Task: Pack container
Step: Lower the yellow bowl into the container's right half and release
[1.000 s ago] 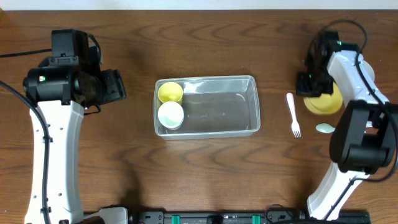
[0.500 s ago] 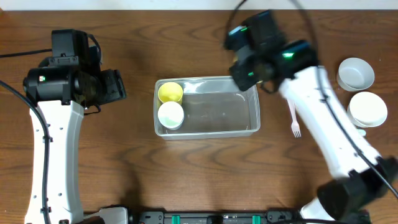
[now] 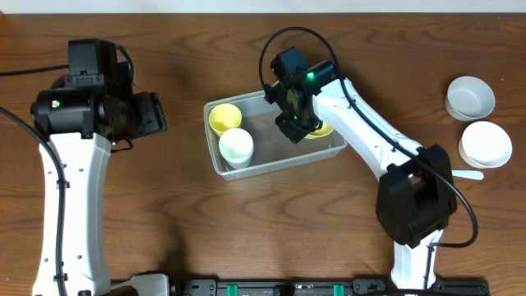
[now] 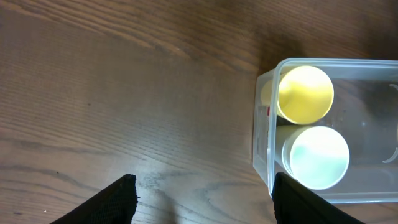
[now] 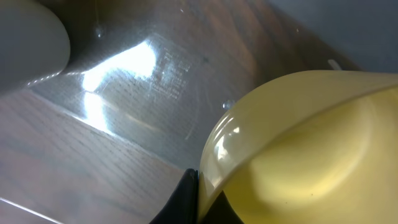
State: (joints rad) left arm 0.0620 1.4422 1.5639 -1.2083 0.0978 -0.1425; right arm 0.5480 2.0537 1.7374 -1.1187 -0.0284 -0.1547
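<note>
- Plastic, clear and thin, is what the container (image 3: 271,144) is made of. From overhead it is seen in the middle of the brown wooden table (image 3: 246,238), turned a little askew. It is a long tub with round corners and a rim.
- At its 9 o'clock end two round cups are stood side by side, with a yellow cup (image 3: 224,119) at 12 o'clock of a white cup (image 3: 237,146).
- At the 3 o'clock end a yellow bowl (image 3: 322,130) is held inside the tub by the right gripper (image 3: 302,125), which is closed on the bowl's rim.
- From overhead, much of the bowl is hidden under that gripper.
- The grip is shown close up only by the right wrist view. A dark finger (image 5: 183,202) is pressed to the smooth, shiny rim, and bright glare is seen on the tub floor below. Part of the bowl is cut off at the edge, and it cannot be told if the floor is touched.
- The left gripper (image 4: 205,199) is spread wide, with nothing in it. Its view looks down into both cups, but the tub's far end is cut off.
- Two more round bowls are shown only from overhead, at the table's 3 o'clock edge. A pale grey bowl (image 3: 470,97) and a white bowl (image 3: 485,144) are set well apart from the tub.
</note>
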